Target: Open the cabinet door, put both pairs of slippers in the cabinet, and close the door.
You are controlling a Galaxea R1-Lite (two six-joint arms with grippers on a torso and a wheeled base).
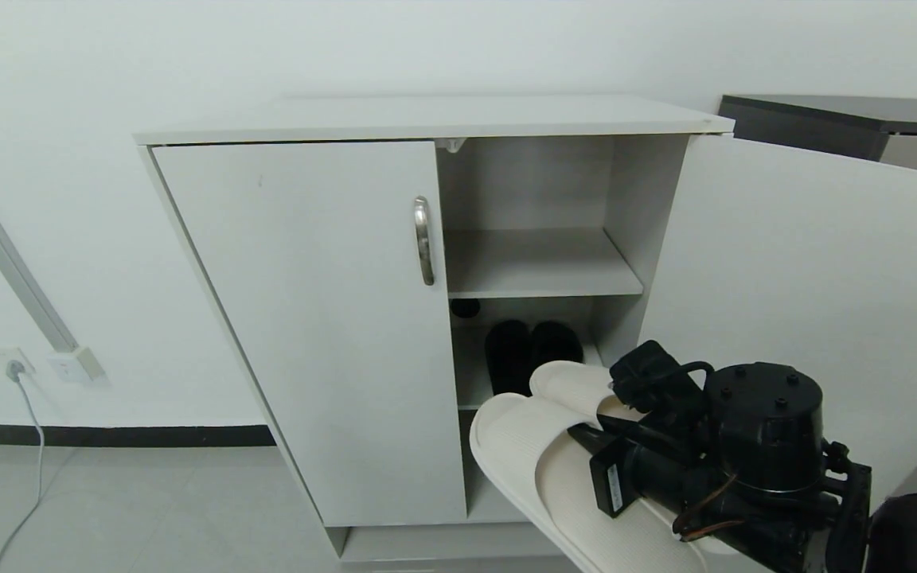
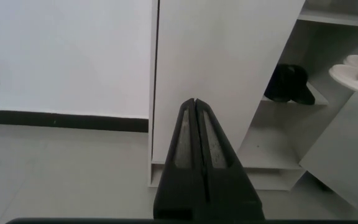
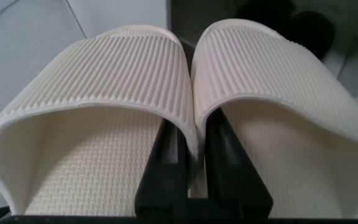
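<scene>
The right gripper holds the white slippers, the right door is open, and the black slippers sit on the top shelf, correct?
No: the head view shows the black slippers on the middle shelf, under the top shelf. The right gripper does hold the white slippers, and the right door is open.

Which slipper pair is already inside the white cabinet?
The black pair, on the middle shelf; the cream ribbed pair is clamped in the right gripper, outside.

Left gripper (image 2: 195, 103) fingers together, black slippers (image 2: 289, 84) on cabinet (image 2: 222, 62) shelf
</scene>
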